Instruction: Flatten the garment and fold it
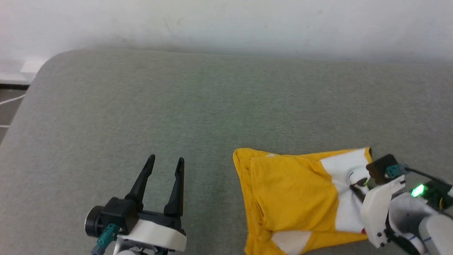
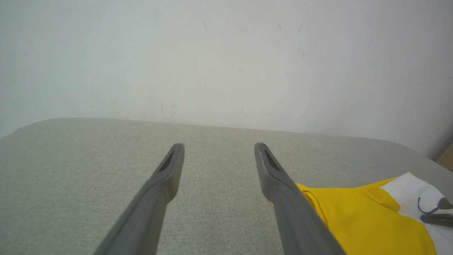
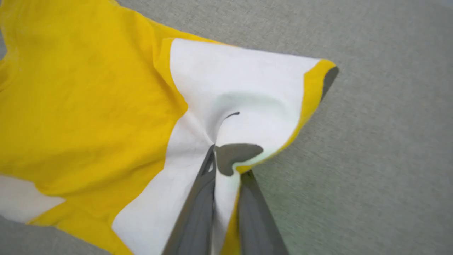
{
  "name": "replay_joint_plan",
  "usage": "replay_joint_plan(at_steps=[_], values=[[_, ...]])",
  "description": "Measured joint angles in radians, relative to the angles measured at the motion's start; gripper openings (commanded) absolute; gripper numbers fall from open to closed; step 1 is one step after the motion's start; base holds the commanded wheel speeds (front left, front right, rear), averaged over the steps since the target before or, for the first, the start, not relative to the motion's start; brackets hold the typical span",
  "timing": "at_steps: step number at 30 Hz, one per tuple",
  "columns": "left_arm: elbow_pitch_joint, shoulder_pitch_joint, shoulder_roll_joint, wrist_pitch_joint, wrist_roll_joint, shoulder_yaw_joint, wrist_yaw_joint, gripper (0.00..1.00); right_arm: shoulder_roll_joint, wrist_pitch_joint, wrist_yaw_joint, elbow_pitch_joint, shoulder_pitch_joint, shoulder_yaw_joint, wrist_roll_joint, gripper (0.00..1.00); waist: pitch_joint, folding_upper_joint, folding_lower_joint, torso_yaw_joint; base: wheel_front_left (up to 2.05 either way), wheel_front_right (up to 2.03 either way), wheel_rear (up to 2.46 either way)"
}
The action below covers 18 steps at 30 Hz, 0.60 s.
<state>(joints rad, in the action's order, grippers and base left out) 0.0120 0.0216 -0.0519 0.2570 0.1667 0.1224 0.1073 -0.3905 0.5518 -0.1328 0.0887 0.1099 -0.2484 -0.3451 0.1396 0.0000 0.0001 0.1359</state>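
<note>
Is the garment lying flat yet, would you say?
Not flat: the garment is bunched, its white patch pinched by the right gripper.

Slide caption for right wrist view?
Right tool pinches the yellow T-shirt at a white patch, on a grey cushion.

Head camera looks forward and down from high over the grey padded surface [image 1: 226,106], with the white wall [image 1: 226,21] at 12 o'clock, the left gripper [image 1: 166,159] at 7 o'clock, and the garment [image 1: 290,191] with the right gripper [image 1: 355,186] at 4 o'clock. Left wrist camera sits low, facing along its own fingers [image 2: 170,170] toward that wall, with the garment's edge at 4 o'clock. Right wrist camera peers from very close along its fingers [image 3: 198,212] onto the garment's white patch, a spot all three views share.
</note>
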Motion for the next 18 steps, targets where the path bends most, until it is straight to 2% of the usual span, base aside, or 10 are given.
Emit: replay_joint_plan(at_steps=[7, 11, 15, 18], values=[[-0.003, -0.057, 0.001, 0.0, -0.004, 0.031, -0.013, 1.0, -0.258, 0.046, 0.0, -0.083, 0.148, -0.15, 0.042, 0.0, 0.019, 0.0, 0.0, -0.135, 0.0, 0.0, 0.0], [-0.004, -0.112, 0.002, 0.0, -0.017, 0.04, -0.013, 1.0, -0.403, 0.034, 0.0, -0.08, 0.214, -0.185, 0.044, 0.0, 0.048, 0.0, 0.0, -0.212, 0.0, 0.0, 0.0], [-0.002, -0.166, 0.001, 0.0, -0.041, 0.052, -0.011, 1.0, -0.489, -0.028, 0.0, -0.027, 0.269, -0.175, 0.041, 0.0, 0.099, 0.0, 0.0, -0.271, 0.0, 0.0, 0.0], [0.009, -0.201, 0.002, 0.0, -0.065, 0.078, -0.002, 1.0, -0.523, -0.092, 0.0, 0.049, 0.289, -0.141, 0.037, 0.0, 0.148, 0.0, 0.0001, -0.302, 0.0, 0.0, 0.0]])
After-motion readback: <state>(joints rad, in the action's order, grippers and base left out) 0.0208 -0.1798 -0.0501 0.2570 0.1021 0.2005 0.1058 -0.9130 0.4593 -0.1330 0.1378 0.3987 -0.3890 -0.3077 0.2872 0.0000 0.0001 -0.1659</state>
